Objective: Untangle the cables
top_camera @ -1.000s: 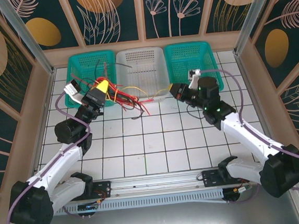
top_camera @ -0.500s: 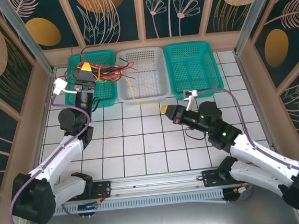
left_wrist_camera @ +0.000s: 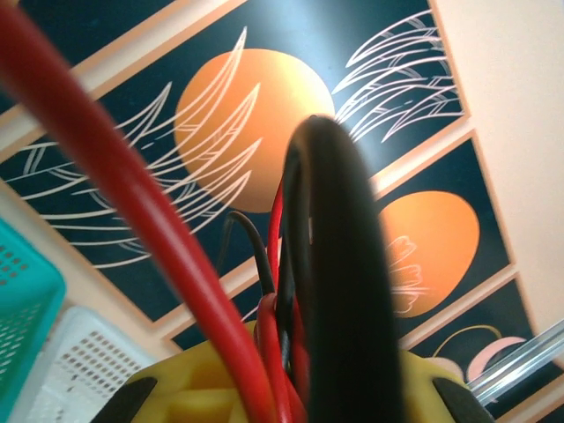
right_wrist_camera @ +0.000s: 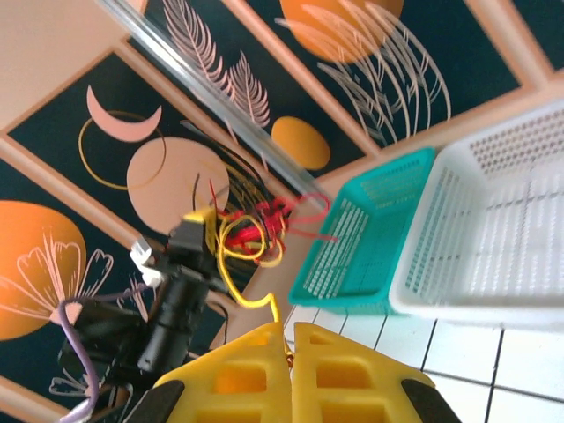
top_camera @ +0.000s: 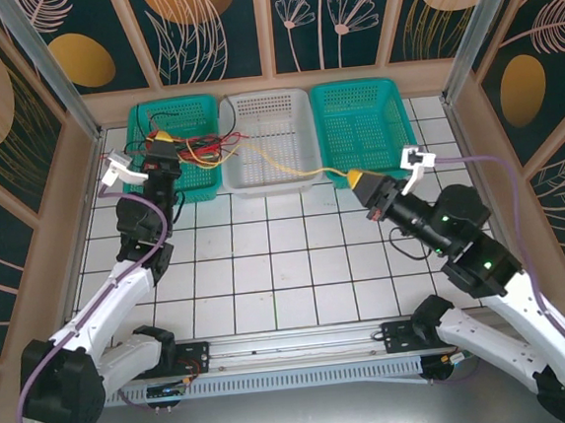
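1. The left gripper [top_camera: 161, 141], at the far left, is clenched on the cable bundle [top_camera: 200, 144], which hangs over the left teal basket [top_camera: 145, 115]. In the left wrist view, a red cable [left_wrist_camera: 115, 194] and a black cable [left_wrist_camera: 339, 264] run up from between its fingers.
2. The right gripper [top_camera: 358, 178], just near of the right teal basket [top_camera: 363, 115], is pinched shut on the yellow cable [top_camera: 288, 166]. That cable stretches leftward across the white basket [top_camera: 269, 109] to the bundle.
3. The step in hand looks to be drawing the yellow cable free. Pull slowly rightward and nearward, in line with the strand.
4. Hold the left grip firm as an anchor. If the bundle drags along, a loop has probably snagged, so slacken and pull at another angle.
5. Watch the right pinch, because a thin strand can slip.
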{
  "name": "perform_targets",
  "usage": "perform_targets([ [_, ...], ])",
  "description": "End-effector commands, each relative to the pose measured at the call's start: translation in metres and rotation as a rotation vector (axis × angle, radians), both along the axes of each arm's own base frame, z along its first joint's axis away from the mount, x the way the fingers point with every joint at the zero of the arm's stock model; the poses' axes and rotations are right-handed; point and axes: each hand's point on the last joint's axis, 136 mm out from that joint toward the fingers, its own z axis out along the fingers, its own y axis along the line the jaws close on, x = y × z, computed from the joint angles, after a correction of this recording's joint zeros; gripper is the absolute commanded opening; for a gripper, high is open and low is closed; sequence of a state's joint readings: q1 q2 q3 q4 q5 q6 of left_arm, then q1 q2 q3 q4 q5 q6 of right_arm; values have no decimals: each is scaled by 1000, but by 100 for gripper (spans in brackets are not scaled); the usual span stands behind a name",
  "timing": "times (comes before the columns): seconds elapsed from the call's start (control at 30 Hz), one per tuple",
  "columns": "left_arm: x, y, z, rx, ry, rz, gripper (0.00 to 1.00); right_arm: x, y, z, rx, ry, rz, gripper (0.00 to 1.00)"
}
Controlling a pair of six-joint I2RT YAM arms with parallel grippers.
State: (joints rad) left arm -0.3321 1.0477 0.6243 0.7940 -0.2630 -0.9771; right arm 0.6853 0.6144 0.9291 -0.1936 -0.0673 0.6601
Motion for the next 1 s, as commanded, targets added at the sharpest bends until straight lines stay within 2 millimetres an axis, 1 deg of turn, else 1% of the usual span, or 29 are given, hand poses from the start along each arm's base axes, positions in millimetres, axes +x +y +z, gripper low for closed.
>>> perform_targets([
  [0.0,-4,24,-20,67,69,120,0,-2,-29,31,-25,-65,-113,0],
  [0.13,-12,16,-29,135,79,70,0,-3,-51,60,-25,-107,-211,0],
  [0.2,-18,5,-35,163,73,6,0,-1,-62,74,-30,-118,-271,0],
  [0.27,-25,-5,-41,183,65,-63,0,3,-69,83,-45,-123,-319,0],
  [0.33,-33,-16,-46,184,54,-141,0,9,-76,85,-79,-114,-370,0],
  [0.4,-45,-27,-54,152,36,-228,0,20,-80,78,-133,-77,-428,0],
  [0.47,-57,-40,-64,90,25,-321,0,32,-80,65,-188,-33,-464,0],
  [0.57,-70,-66,-81,96,47,-417,0,49,-65,38,-244,35,-447,0],
  [0.6,-72,-72,-87,103,59,-431,0,52,-60,32,-246,45,-430,0],
  [0.67,-75,-81,-105,91,113,-452,0,56,-53,22,-237,62,-413,0],
  [0.77,-72,-85,-134,61,204,-456,0,57,-55,19,-225,64,-421,0],
  [0.83,-70,-85,-146,64,245,-449,0,57,-56,18,-227,65,-419,0],
  [0.9,-67,-93,-152,101,273,-471,0,58,-56,19,-235,70,-417,0],
  [0.93,-65,-98,-155,119,288,-489,8,58,-56,18,-243,75,-421,0],
  [0.97,-64,-101,-161,129,310,-501,17,58,-57,18,-248,75,-425,0],
])
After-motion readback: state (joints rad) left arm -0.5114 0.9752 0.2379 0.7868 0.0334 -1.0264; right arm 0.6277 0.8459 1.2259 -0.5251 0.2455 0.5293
